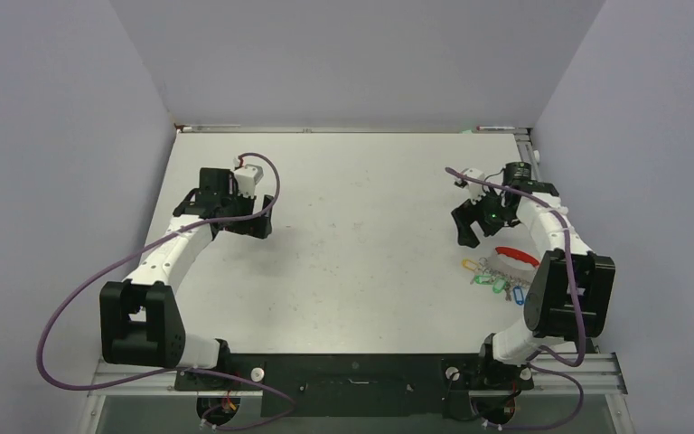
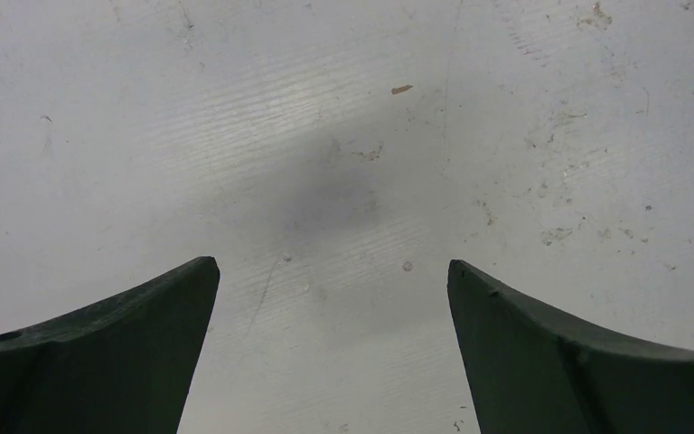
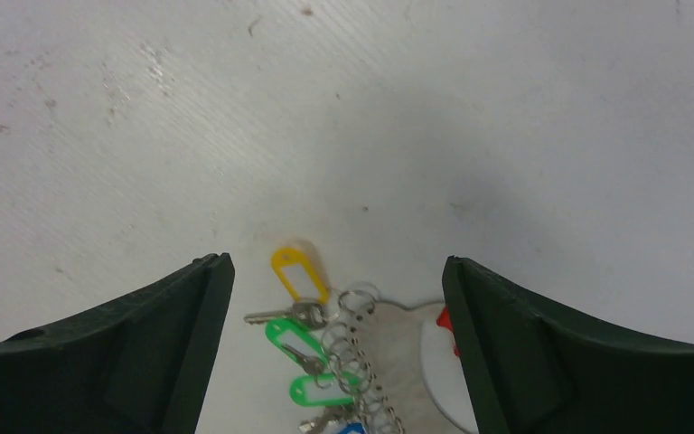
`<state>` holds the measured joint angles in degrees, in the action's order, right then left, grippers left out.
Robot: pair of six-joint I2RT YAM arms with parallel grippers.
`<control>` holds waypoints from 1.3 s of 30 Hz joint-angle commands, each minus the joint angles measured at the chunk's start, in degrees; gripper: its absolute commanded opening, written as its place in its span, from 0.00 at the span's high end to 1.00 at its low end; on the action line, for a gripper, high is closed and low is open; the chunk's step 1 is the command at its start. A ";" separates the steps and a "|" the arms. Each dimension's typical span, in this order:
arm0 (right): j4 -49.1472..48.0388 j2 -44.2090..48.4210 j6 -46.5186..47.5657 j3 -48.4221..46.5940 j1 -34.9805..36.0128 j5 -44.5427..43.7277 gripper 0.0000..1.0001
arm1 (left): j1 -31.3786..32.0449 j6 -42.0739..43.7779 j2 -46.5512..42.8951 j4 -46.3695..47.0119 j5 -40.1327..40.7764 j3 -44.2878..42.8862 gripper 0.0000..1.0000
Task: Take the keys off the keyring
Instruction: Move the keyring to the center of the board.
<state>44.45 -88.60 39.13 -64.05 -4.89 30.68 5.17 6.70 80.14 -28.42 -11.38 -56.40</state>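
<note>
The keys [image 1: 495, 280] lie in a bunch on the white table [image 1: 352, 244] at the right, with yellow, green and blue tags. They hang on the keyring [image 1: 497, 268], a chain of small silver rings with a red strap [image 1: 517, 256]. My right gripper [image 1: 477, 231] hovers open just beyond the bunch. In the right wrist view the yellow tag [image 3: 299, 271], a green tag [image 3: 295, 336], the keyring [image 3: 358, 348] and the red strap [image 3: 446, 322] show between the spread fingers of the right gripper [image 3: 336, 262], untouched. My left gripper [image 1: 235, 224] is open over bare table far left; the left gripper [image 2: 332, 264] holds nothing.
Grey walls close in the table on the left, back and right. The right arm's elbow [image 1: 567, 294] stands close beside the keys at the table's right edge. Purple cables loop from both arms.
</note>
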 commanded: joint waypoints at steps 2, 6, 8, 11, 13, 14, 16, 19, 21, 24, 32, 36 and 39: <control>12.67 0.63 14.00 -5.37 -7.65 -4.68 0.10 | 1.56 0.99 -1.96 1.31 -1.81 -1.73 0.04; 18.26 -2.65 21.48 -6.93 -14.30 -8.87 0.10 | 1.99 0.79 -0.85 1.12 -1.24 -2.18 0.04; 19.27 -4.44 23.39 -7.38 -16.18 -10.93 0.10 | 2.08 0.39 -0.79 1.25 -0.97 -2.26 0.04; 19.37 -7.44 24.93 -7.11 -16.49 -15.15 0.10 | 2.42 0.38 -1.76 1.51 -1.32 -2.14 0.04; 20.18 -8.94 25.43 -7.23 -16.34 -15.76 0.10 | 2.62 0.34 -2.58 1.88 -1.18 -1.93 0.04; 20.06 -9.44 25.42 -7.10 -16.24 -15.93 0.10 | 2.65 0.26 -3.02 2.08 -0.99 -1.75 0.04; 19.23 -10.34 25.30 -6.44 -15.92 -16.48 0.10 | 2.66 0.12 -3.47 2.20 -0.73 -1.51 0.04; 16.97 -11.57 23.93 -4.86 -14.96 -16.40 0.09 | 2.72 -0.35 -3.91 1.97 -0.41 -1.49 0.04; 16.04 -12.49 22.81 -3.80 -13.57 -15.76 0.08 | 2.74 -0.75 -4.21 2.12 -0.25 -1.60 0.04; 14.99 -13.15 21.11 -2.01 -9.81 -14.10 0.04 | 2.74 -1.61 -4.58 2.27 0.34 -1.78 0.04; 12.16 -15.59 13.69 -0.42 -0.05 -6.00 0.09 | 2.69 -2.57 -5.06 2.28 1.50 -1.89 0.04; 8.05 -15.92 8.42 0.43 6.60 -2.58 0.14 | 2.72 -2.92 -5.17 2.20 1.81 -2.07 0.04; 4.97 -17.01 4.16 0.29 11.12 1.46 0.15 | 2.70 -3.16 -5.01 2.18 2.25 -2.15 0.04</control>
<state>55.79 -102.39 49.87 -65.39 0.54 21.32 7.57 4.67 76.93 -28.34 -10.20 -56.40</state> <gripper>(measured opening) 0.850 0.962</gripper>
